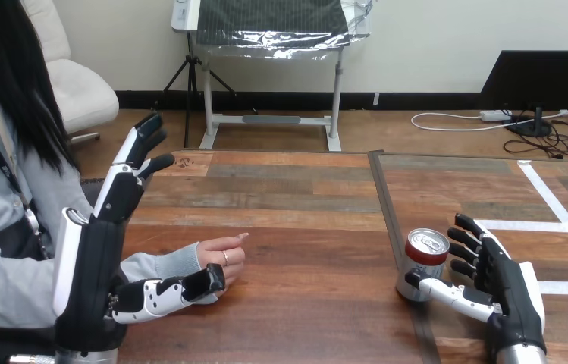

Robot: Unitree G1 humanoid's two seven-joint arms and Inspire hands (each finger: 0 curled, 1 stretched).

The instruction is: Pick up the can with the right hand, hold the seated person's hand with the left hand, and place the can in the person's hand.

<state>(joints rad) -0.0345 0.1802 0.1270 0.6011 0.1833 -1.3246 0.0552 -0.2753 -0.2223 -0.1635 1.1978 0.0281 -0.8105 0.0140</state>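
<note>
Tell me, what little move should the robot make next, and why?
Probably close the right hand's fingers round the can. The right robot hand has its thumb against it but its fingers still open, and the can stands on the table. The person's hand rests by the left robot hand.

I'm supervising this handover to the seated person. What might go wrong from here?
1. The right hand is beside the can, which stands upright on the table's seam; a poor grip might tip it.
2. The left hand is open, with just its thumb against the person's hand, so that hand is not yet steadied.
3. The person's hand lies loosely curled on the table, not opened to receive the can.
</note>
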